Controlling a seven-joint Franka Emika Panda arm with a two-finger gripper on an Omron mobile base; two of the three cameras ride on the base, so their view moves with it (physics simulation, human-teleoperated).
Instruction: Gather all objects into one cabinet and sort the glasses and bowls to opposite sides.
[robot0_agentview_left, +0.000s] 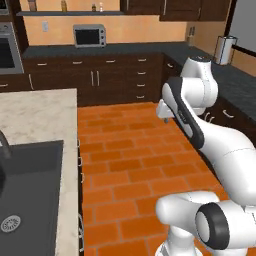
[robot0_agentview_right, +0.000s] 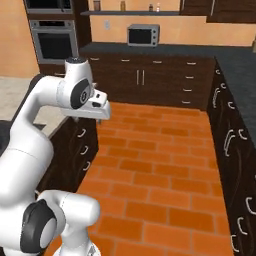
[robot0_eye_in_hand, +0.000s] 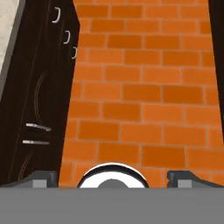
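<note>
My gripper (robot0_eye_in_hand: 114, 178) hangs open over the orange brick floor (robot0_eye_in_hand: 144, 100), its two dark fingertips (robot0_eye_in_hand: 43, 177) wide apart with nothing between them. The hand (robot0_agentview_left: 165, 113) sits at the end of the folded white arm, roughly at counter height above the aisle, and appears as well in the right base view (robot0_agentview_right: 101, 108). Dark brown wall cabinets (robot0_agentview_left: 145, 6) (robot0_agentview_right: 220, 10) run along the top of the back wall; I cannot tell which is the task's cabinet. The glasses and bowls are out of view.
A marble island (robot0_agentview_left: 35, 115) with a dark sink (robot0_agentview_left: 30, 185) lies on the left, its dark drawer fronts (robot0_eye_in_hand: 39, 87) beside the hand. A toaster oven (robot0_agentview_left: 89, 36) sits on the back counter. Low drawer cabinets (robot0_agentview_right: 230, 135) line the right side. Open floor (robot0_agentview_left: 125, 165) lies between.
</note>
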